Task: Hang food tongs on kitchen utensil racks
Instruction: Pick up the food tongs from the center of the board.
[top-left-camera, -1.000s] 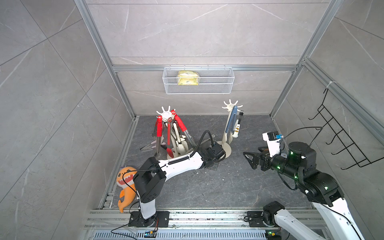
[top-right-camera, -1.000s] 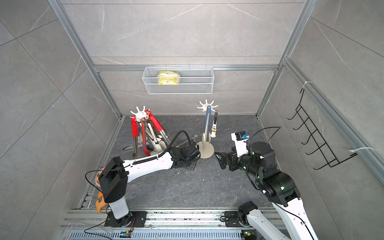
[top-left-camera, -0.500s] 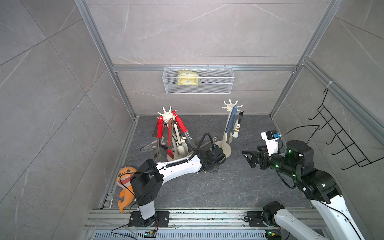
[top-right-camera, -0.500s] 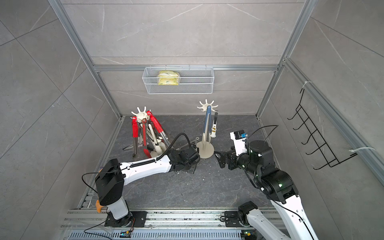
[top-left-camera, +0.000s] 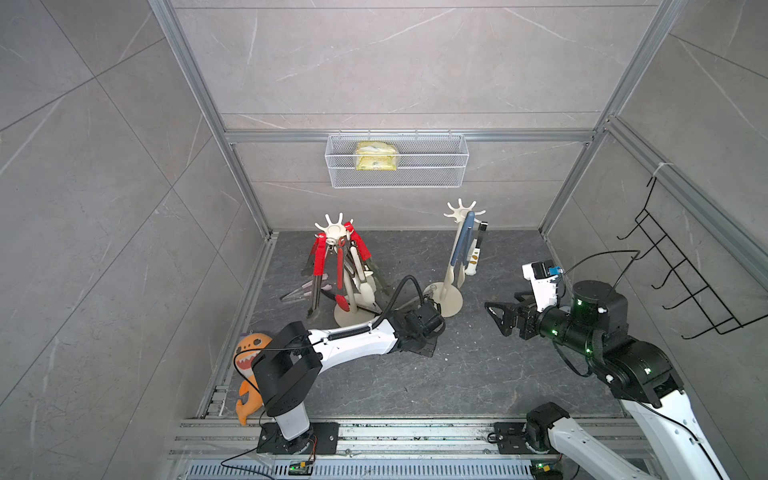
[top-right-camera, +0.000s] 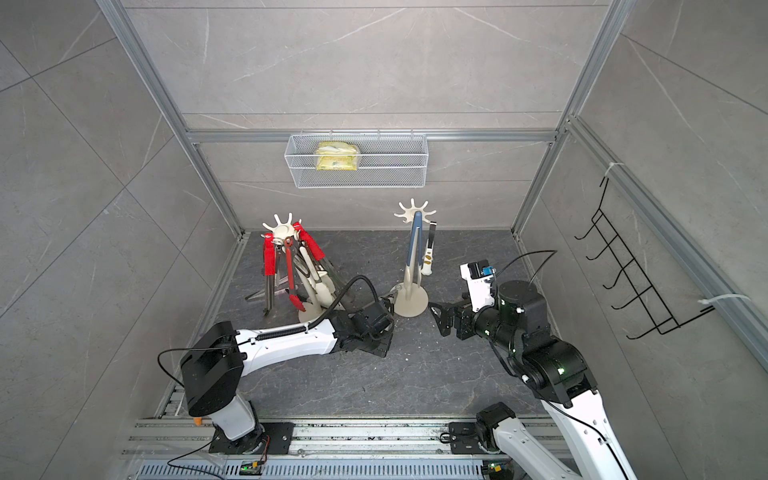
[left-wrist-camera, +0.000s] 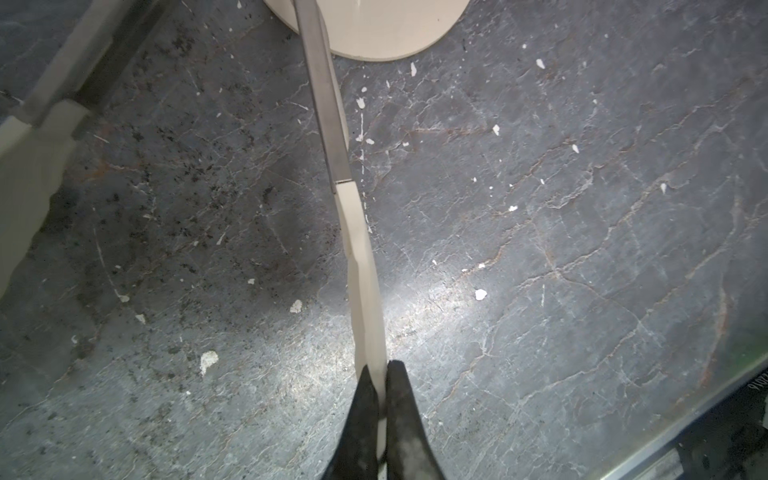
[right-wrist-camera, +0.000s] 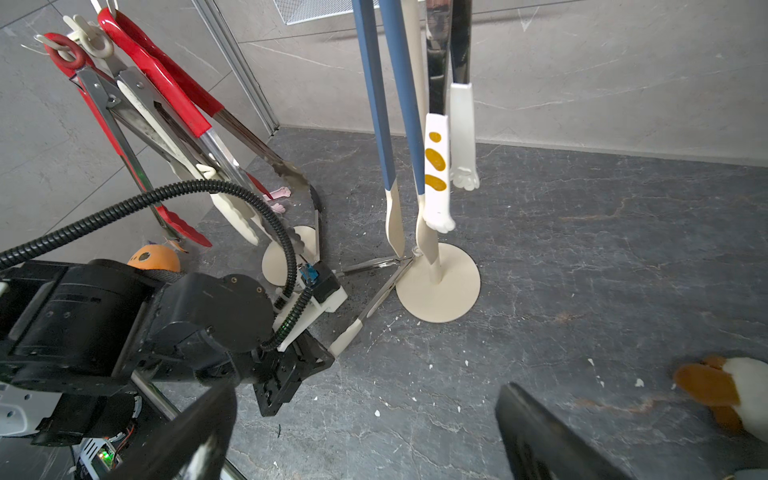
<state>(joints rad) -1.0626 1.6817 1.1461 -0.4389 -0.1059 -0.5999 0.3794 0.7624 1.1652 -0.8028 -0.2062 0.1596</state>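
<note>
A pair of cream-tipped steel food tongs lies on the floor, its ring end against the base of the right utensil rack. My left gripper is low over the floor and shut on one cream tip. In both top views it sits in front of that base. My right gripper hovers open and empty to the right. Blue-grey tongs and paw-tipped tongs hang on this rack. The left rack carries red, cream and steel tongs.
Pink-tipped tongs lie on the floor behind the left rack. A wire basket hangs on the back wall and a black hook rack on the right wall. An orange plush sits front left, another plush near my right gripper.
My left gripper has drawn back a little toward the front and lower, still shut on the cream tip. The right arm has barely moved.
</note>
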